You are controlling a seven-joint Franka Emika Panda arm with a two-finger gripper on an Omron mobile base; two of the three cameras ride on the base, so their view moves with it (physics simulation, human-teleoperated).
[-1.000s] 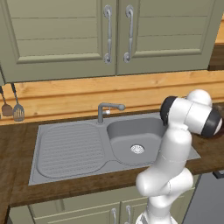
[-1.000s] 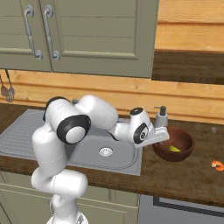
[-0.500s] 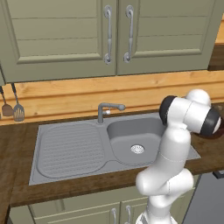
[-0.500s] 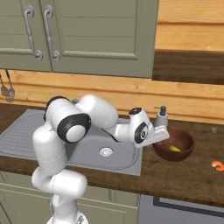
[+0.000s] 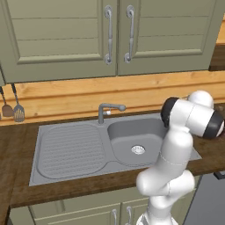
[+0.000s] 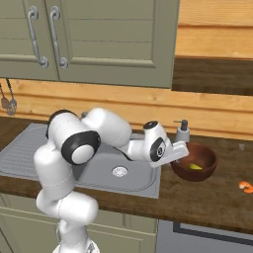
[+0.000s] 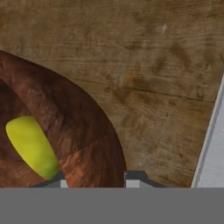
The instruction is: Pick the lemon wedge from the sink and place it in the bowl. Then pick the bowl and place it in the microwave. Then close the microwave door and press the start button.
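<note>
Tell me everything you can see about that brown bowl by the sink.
The bowl is round, deep, dark reddish-brown and smooth-sided. It stands upright on the wooden counter, right of the sink. A lemon wedge lies inside. The gripper sits at its near rim, a fingertip on each side of the wall in the hand view.

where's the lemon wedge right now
The lemon wedge lies inside the bowl on the wooden counter, right of the sink in the right base view, with the pincer at the bowl's near-left rim.
</note>
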